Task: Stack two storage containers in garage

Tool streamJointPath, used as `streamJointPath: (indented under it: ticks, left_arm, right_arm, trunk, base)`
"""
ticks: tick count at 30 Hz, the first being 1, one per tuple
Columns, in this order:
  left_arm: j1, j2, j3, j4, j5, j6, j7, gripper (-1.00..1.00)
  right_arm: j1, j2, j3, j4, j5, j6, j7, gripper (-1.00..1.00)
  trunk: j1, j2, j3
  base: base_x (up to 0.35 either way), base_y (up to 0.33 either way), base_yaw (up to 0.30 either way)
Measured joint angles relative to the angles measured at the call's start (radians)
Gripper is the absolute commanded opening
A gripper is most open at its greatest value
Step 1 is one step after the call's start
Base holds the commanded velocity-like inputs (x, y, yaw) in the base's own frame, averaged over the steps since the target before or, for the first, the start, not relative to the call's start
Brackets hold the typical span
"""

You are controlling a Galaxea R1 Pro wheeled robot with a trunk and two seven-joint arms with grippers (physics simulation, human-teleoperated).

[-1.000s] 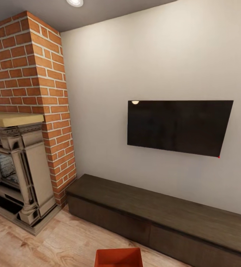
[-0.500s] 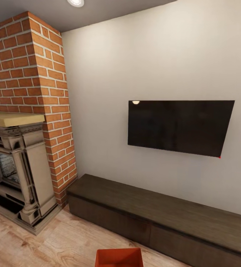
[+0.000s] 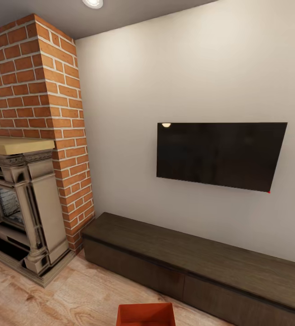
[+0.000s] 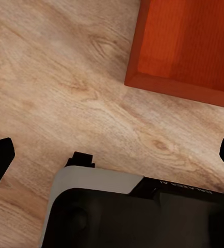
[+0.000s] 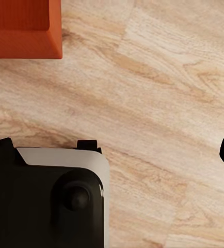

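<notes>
An orange bin [image 3: 145, 314] sits on the wood floor [image 3: 52, 294] near the dark bench [image 3: 201, 262]. Both grippers [image 4: 112, 155] [image 5: 117, 155] hang over the floor, fingers spread wide.

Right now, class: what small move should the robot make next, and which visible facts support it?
Probably tilt the head down. The storage container sits on the wood floor at the head view's bottom edge, mostly cut off. Both wrist views show it on the planks beyond open jaws, so neither arm is at a wall yet.
</notes>
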Motion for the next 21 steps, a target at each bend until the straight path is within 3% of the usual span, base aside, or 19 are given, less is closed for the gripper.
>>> streamJointPath:
  ticks: [21]
  left_arm:
    - [0.000, 0.008, -0.004, -0.006, -0.011, 0.000, -0.001, 1.00]
  right_arm:
    - [0.001, -0.003, 0.001, 0.000, 0.000, 0.007, -0.010, 1.00]
  trunk:
    - [0.000, 0.000, -0.023]
  base:
    - [0.000, 0.000, 0.000]
